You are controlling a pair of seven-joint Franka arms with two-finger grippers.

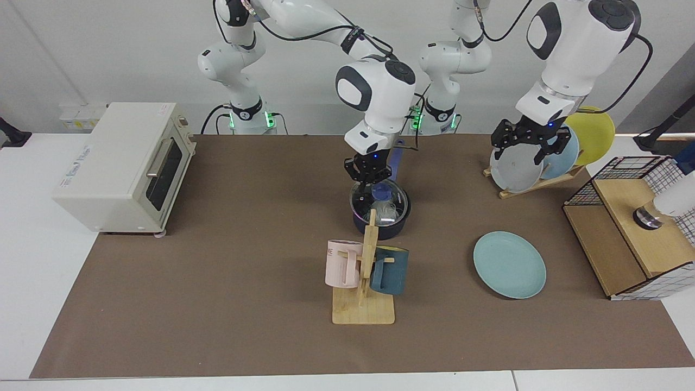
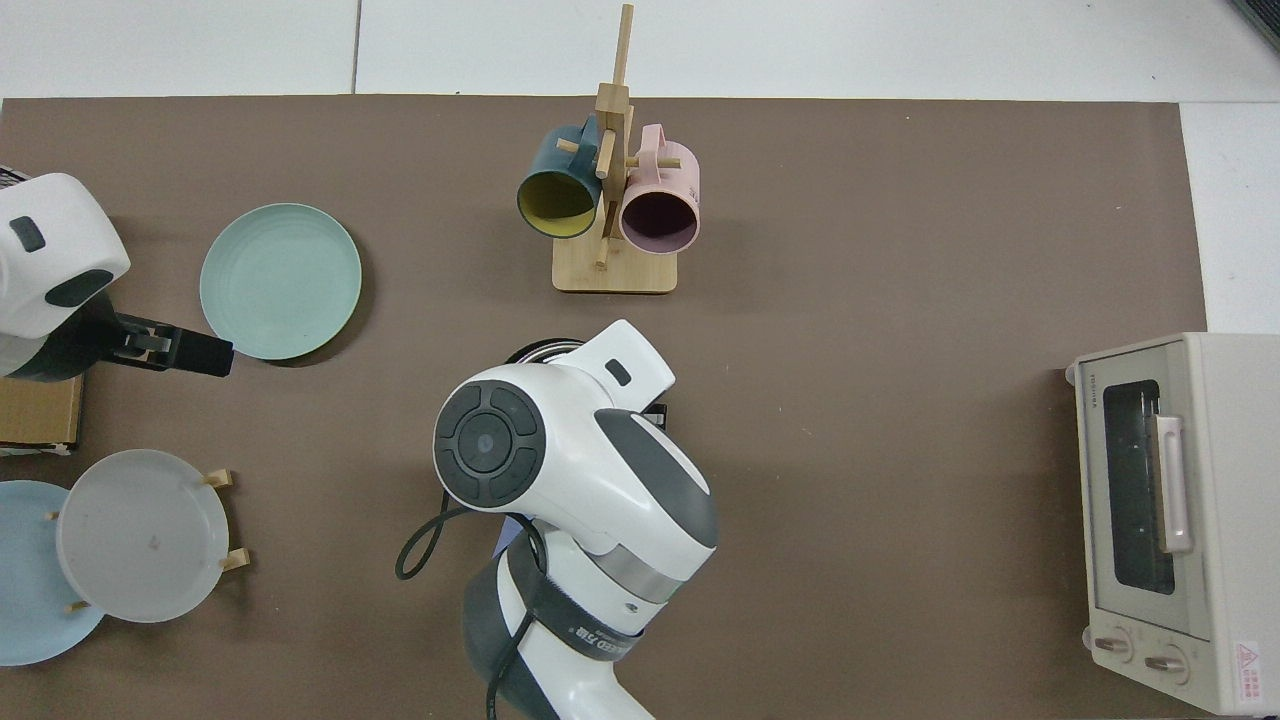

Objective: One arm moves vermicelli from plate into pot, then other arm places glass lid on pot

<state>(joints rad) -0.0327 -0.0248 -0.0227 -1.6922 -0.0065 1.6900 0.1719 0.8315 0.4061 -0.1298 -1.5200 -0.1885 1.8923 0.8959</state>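
With the lid (image 1: 381, 199) seated on the pot (image 1: 380, 220) over the vermicelli (image 1: 386, 209), the right gripper (image 1: 367, 176), shut just above the knob, should rise straight up (left gripper (image 1: 525, 142) waits, spread, by the rack (image 1: 535, 182)).

Right gripper (image 1: 368, 175) hangs just above lidded pot (image 1: 380, 217), blocking approach from above; mug stand (image 1: 365, 282) crowds pot's near side; bare mat between pot and teal plate (image 1: 509, 264); toaster oven (image 1: 127, 165) well apart.

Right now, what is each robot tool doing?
Right tool: shut, empty, above the round clear glass lid.
Left tool: open, empty, waiting.
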